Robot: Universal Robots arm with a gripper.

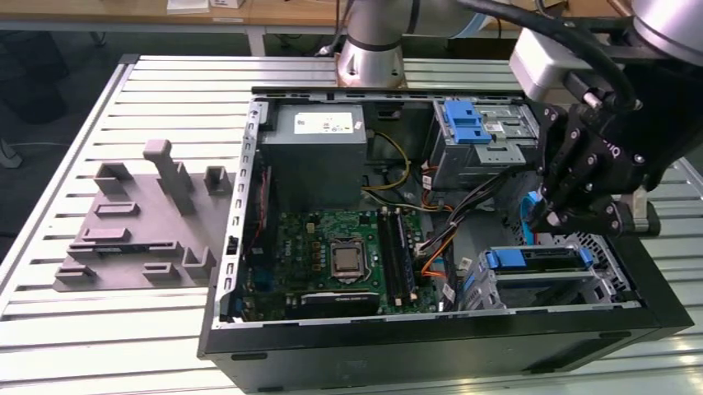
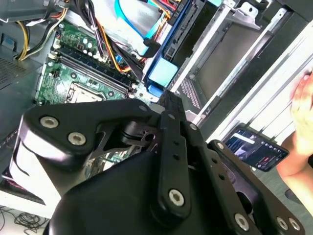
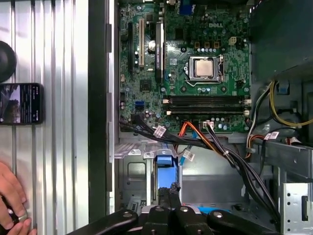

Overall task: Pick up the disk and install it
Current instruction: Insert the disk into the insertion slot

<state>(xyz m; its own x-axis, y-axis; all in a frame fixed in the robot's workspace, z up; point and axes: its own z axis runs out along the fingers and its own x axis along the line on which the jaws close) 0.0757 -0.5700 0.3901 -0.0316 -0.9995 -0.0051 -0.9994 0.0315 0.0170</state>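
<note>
The disk stands on edge in the drive cage at the exterior view's right of the open computer case. Its dark top edge and blue carrier frame show. My gripper hangs just above it with its black fingers together. In the first wrist view the gripper sits over the disk's blue end, between the cage's silver walls. In the second wrist view the gripper points at the disk's blue frame. Whether the tips touch the disk I cannot tell.
The case holds a green motherboard, a grey power-supply box, an upper bay with a blue latch and cable bundles beside the cage. A grey fixture plate lies outside. A phone and a person's hand rest nearby.
</note>
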